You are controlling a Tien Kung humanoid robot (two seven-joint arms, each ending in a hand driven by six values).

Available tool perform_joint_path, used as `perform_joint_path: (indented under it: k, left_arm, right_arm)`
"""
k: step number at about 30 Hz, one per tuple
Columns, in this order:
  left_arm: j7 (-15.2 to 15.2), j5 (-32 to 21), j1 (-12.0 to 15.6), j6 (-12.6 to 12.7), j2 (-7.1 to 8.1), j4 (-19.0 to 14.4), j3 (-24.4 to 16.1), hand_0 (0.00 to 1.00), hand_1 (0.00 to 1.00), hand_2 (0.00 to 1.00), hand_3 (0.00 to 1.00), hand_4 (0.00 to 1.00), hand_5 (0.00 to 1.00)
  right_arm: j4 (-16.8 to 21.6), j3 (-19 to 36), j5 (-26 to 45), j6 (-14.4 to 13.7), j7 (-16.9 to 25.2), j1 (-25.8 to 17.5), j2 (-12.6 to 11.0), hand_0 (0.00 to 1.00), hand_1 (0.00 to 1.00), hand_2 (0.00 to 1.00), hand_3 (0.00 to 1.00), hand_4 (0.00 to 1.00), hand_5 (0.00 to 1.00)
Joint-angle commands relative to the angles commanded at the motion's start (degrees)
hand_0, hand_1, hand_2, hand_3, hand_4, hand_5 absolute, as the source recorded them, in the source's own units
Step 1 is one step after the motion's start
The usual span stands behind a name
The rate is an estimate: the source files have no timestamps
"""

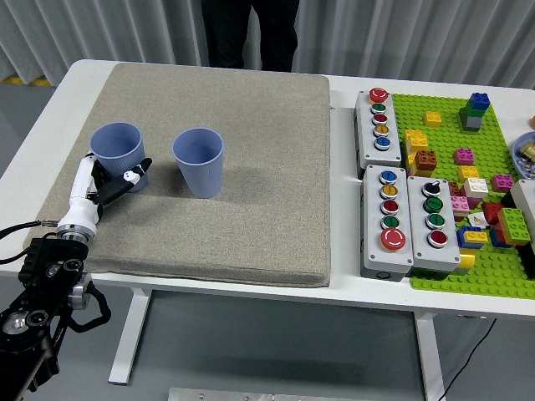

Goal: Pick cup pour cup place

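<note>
Left robot hand [107, 182] sits at the left blue cup [117, 155], left of frame on the grey mat [251, 209], fingers part-curled around its base without a firm hold. Light, thin, crushable: grip mid-wall, gently. Second cup [199, 161] waits beside.

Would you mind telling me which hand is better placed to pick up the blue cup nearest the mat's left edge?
The left hand: it sits right at the base of that left blue cup, fingers open toward it. The right hand is not in view.

You've got two matt, finely ribbed blue cups [117, 150] [199, 161], probably plastic, on a rough grey cloth mat [242, 209] over a glossy white table [359, 296].
</note>
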Motion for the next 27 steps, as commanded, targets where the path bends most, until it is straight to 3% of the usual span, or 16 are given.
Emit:
perform_joint_path:
  k: [17,18,27]
  left_arm:
    - [0.03,0.28,0.11,0.73,-0.03,-0.56,0.03,0.701,0.706,0.859,0.907,0.821,0.304]
    - [0.01,0.28,0.10,0.75,-0.03,-0.57,0.01,0.612,0.660,0.840,0.868,0.800,0.292]
    - [-0.06,-0.12,0.25,0.39,-0.24,-0.31,-0.02,0.586,0.654,0.837,0.853,0.790,0.288]
  right_arm:
    - [0.00,0.10,-0.10,0.00,0.01,-0.03,0.00,0.681,0.677,0.687,0.645,0.440,0.178]
    - [0.00,0.08,-0.08,-0.01,0.01,-0.01,0.01,0.680,0.677,0.687,0.646,0.439,0.181]
    - [0.00,0.10,-0.05,-0.01,-0.03,-0.08,0.07,0.679,0.678,0.687,0.646,0.440,0.181]
